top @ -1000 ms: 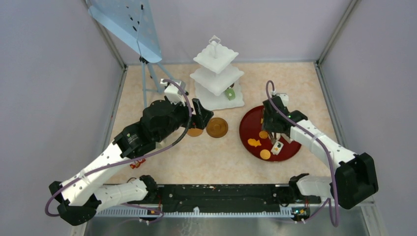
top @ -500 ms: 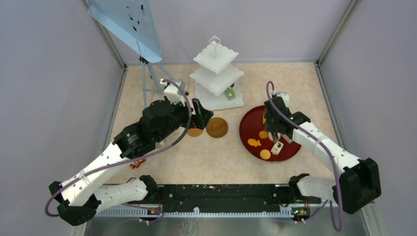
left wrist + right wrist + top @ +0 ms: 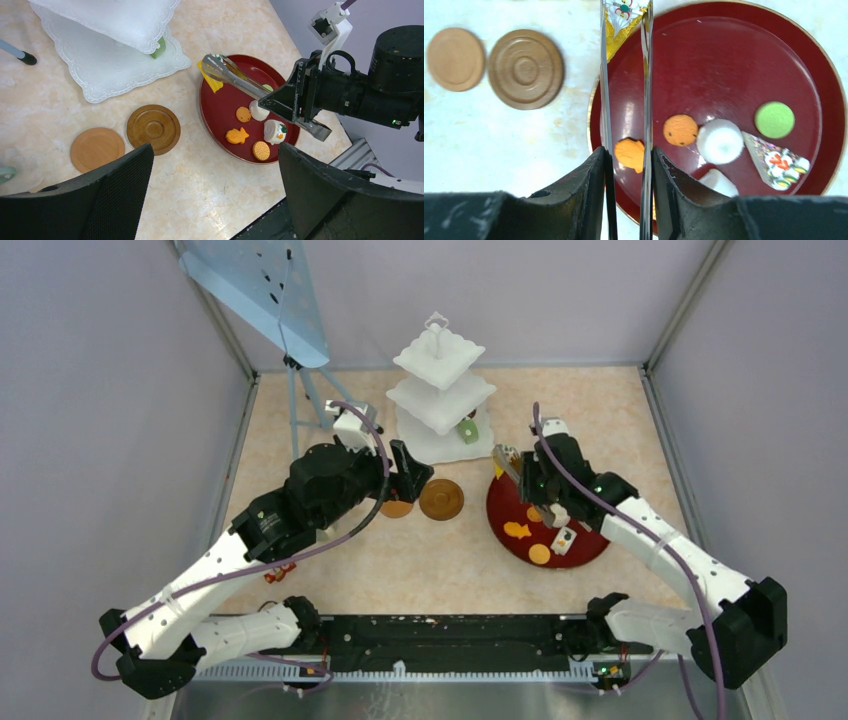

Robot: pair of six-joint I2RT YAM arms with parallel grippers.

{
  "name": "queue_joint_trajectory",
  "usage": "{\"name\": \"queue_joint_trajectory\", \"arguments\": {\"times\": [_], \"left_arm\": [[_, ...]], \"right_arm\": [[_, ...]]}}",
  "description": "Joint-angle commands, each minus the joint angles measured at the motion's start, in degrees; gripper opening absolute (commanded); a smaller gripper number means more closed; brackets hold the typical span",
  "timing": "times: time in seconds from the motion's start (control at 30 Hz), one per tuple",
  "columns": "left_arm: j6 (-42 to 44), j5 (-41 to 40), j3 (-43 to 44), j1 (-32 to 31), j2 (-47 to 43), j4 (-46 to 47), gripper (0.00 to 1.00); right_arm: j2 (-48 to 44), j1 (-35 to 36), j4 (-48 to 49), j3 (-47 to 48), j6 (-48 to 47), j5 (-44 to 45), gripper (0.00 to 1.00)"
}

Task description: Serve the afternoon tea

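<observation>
Looking down on the beige marble-patterned table (image 3: 400,570), you see the white three-tier serving stand (image 3: 440,405) at the back middle. To its right and nearer to you is the dark-red round tray (image 3: 505,502).

Your left gripper (image 3: 215,165) hangs above the table with its jaws spread wide and nothing between them. Below it lie a dark round wooden coaster (image 3: 153,129) and a paler wooden coaster (image 3: 97,149), just beside each other and left of the tray.

Your right gripper (image 3: 626,170) is clamped on the long metal tongs (image 3: 605,90), both fingers pressing the two blades. The tongs reach to the tray's rim on the side toward the coasters, and their tips pinch the yellow wedge cake (image 3: 621,20). You cannot tell whether the wedge touches the rim or is lifted off it.

The other sweets lie inside the tray. A slice with coloured sprinkles (image 3: 774,160) is next to a white round sweet (image 3: 720,141), with a green disc (image 3: 774,119) near them. An orange fish (image 3: 630,153) lies below the blades. An orange round biscuit (image 3: 680,130) lies between the fish and the white sweet. A small green piece (image 3: 468,430) sits on the lowest tier of the stand.
</observation>
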Motion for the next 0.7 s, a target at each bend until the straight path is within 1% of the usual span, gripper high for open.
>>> {"name": "queue_joint_trajectory", "arguments": {"times": [0.0,0.1,0.23,0.33,0.43,0.67], "left_arm": [[-0.2,-1.2,0.6,0.3,-1.7,1.3,0.99],[-0.2,-1.2,0.9,0.3,-1.4,1.1,0.99],[-0.2,-0.9,1.6,0.3,-0.9,1.1,0.99],[-0.2,-1.3,1.8,0.3,-1.1,0.3,0.99],[-0.2,-2.0,2.0,0.3,-1.5,-0.4,0.99],[0.0,-2.8,2.2,0.3,-1.7,-1.1,0.99]], "right_arm": [[0.0,3.0,8.9,1.9,-2.1,-4.3,0.14],[2.5,4.7,15.2,1.0,-2.6,-6.9,0.14],[7.9,5.4,22.2,0.9,-2.4,-7.3,0.14],[12.2,5.9,25.2,2.5,-2.9,-6.7,0.14],[15.8,6.2,25.9,4.6,-3.4,-5.4,0.14],[21.0,7.0,29.2,6.1,-6.9,-2.3,0.15]]}}
